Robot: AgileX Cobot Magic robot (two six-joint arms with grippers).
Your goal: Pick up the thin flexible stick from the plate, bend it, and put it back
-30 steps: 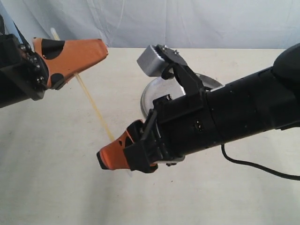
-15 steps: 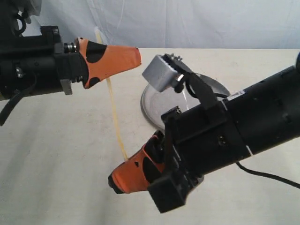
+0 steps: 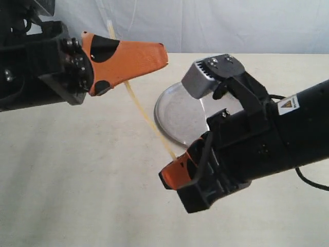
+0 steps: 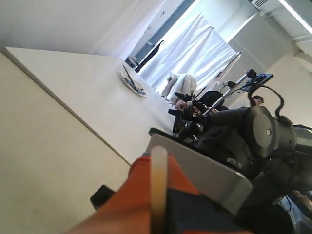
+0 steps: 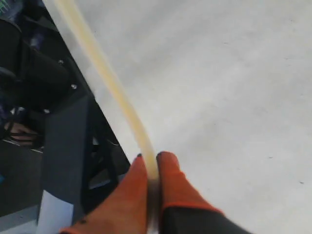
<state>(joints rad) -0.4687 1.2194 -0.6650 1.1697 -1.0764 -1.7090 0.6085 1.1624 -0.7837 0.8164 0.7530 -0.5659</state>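
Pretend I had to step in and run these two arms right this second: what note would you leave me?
Left gripper: shut on the thin flexible stick, near its upper end.
Right gripper: shut on the stick's lower end.
Stick: held in the air between the two grippers, only slightly bowed, with no sharp kink visible.
The plate sits on the table behind it; its visible part is bare.
Done: the stick is off the plate.
Left: bend it, probably by bringing the grippers closer together, then lay it back on the plate and let go.
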